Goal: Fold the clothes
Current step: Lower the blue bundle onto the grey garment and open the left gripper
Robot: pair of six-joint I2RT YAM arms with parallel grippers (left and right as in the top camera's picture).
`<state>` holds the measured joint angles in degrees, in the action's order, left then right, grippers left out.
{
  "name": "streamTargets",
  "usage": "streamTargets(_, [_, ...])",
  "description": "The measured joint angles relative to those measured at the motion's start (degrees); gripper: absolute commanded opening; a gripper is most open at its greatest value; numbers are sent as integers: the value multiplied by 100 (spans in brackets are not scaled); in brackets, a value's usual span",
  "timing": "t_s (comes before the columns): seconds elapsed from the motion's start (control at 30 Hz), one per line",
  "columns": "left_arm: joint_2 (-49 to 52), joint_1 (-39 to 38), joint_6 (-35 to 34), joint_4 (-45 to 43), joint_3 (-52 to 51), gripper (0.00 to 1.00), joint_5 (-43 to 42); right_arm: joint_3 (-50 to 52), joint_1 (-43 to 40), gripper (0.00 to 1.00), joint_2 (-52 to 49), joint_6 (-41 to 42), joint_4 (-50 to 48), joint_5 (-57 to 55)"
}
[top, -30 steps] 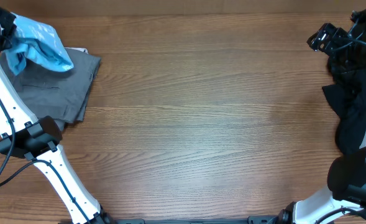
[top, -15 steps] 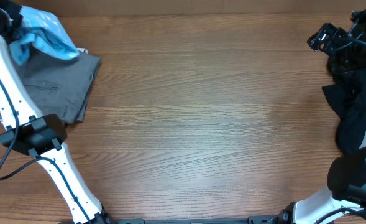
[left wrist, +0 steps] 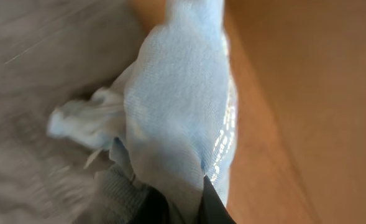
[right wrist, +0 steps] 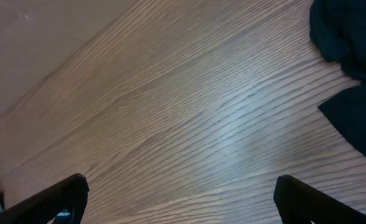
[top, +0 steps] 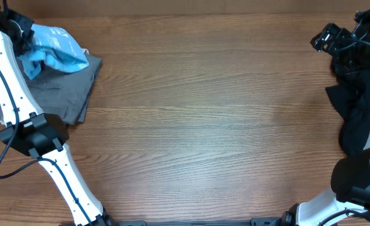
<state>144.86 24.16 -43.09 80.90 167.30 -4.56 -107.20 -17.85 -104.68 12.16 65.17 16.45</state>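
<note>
Left fingers (left wrist: 215, 208) are clamping the crumpled blue T-shirt (left wrist: 176, 106) over a grey garment (top: 59, 94); right fingers (right wrist: 313, 199) are gaping empty; folding is seemingly not yet beginning.

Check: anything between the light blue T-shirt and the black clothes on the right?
Only the gray garment poking out past the light blue T-shirt, then bare table to the black clothes. Overhead view shows it.

The shirt (top: 56, 49) is light blue, with a paler glossy patch along one fold in the left wrist view. The garment (top: 62, 94) is plain dark grey. The table (top: 222, 125) is brown wood with fine darker grain. The pile (top: 354, 107) is black. The left arm (top: 9, 88) and right arm (top: 326, 201) are white with black joints. The right gripper (right wrist: 181, 180) is black.
</note>
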Motion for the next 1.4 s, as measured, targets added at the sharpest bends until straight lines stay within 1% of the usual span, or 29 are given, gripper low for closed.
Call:
streamTargets(0.47, [0,197,304,1381,-4,4,448,0,0,100,0,2,-4,2])
streamTargets(0.57, [0,197,313,1534,-4,5,579,0,0,100,0,0,0,0])
streamTargets(0.6, [0,197,339,1550,-4,13,614,0,-2,100,0,2,0,0])
streamTargets(0.63, [0,197,404,1552,-4,30,636,0,0,100,0,0,-2,0])
streamTargets(0.67, [0,197,476,1554,-4,61,647,0,-2,100,0,0,0,0])
streamTargets(0.7, [0,197,564,1554,-4,84,654,0,0,100,0,0,0,0])
streamTargets(0.73, [0,197,669,1565,-4,88,656,0,0,100,0,0,-2,0])
streamTargets(0.8, [0,197,861,1574,-4,89,656,0,0,100,0,2,-2,0])
streamTargets(0.93, [0,245,1187,1574,-4,98,610,0,-2,100,0,2,-4,-2])
streamTargets(0.97, [0,264,1237,1576,-4,98,573,0,0,100,0,2,-2,0])
streamTargets(1.0, [0,297,1292,1574,-4,94,516,0,0,100,0,2,0,0])
streamTargets(1.03, [0,343,1333,1576,-4,74,433,0,0,100,0,4,0,0])
streamTargets(1.1, [0,448,1410,1576,-4,17,245,0,0,100,0,2,-2,0])
streamTargets(1.13, [-2,494,1469,1576,-4,4,138,0,0,100,0,2,2,2])
streamTargets(1.27, [-17,623,1733,1572,-39,4,-205,0,0,100,0,2,0,2])
streamTargets(1.33, [-35,625,1790,1530,-149,4,-212,0,0,100,0,2,-2,0])
streamTargets(1.4, [-48,621,1801,1309,-323,4,-184,0,0,100,0,2,-4,0])
